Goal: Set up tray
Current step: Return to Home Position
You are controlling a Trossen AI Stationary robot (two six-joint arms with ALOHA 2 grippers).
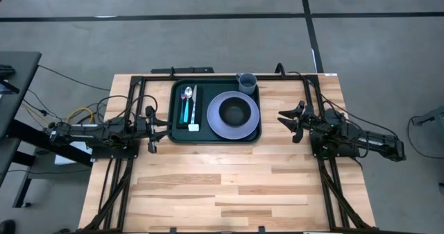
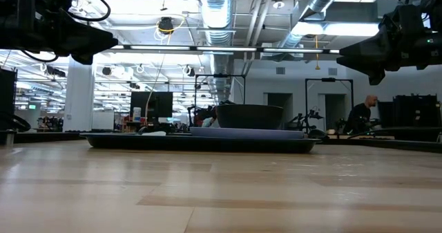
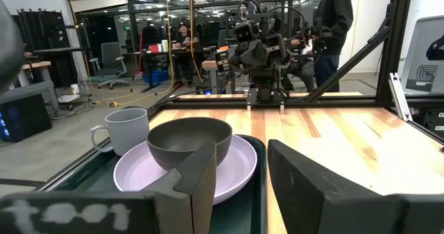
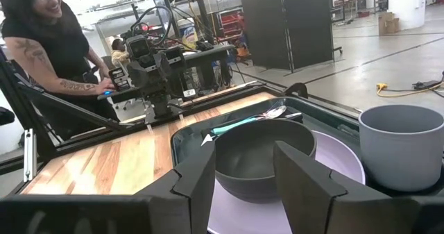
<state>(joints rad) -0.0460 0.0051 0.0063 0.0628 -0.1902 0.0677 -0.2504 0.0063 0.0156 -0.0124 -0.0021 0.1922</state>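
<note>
The dark green tray point(image 1: 216, 138) lies flat at the far middle of the table. On it sit a lavender plate point(image 1: 216, 125) with a dark bowl point(image 1: 236, 111) in it, a grey mug point(image 1: 247, 82) in the tray's far right corner, and a spoon with teal-handled cutlery point(image 1: 189, 106) on the left side. My left gripper point(image 1: 165, 127) hovers open just off the tray's left rim. My right gripper point(image 1: 284, 121) hovers open off its right rim. Each wrist view looks across the bowl point(image 3: 189, 142) point(image 4: 260, 154) past open fingers.
Bare wooden tabletop point(image 1: 229, 185) spreads over the near half of the table. A black frame point(image 1: 187, 72) runs along the far edge and both sides. A person point(image 4: 48, 39) stands beyond the left arm's base, and another person point(image 3: 333, 26) stands behind the right arm.
</note>
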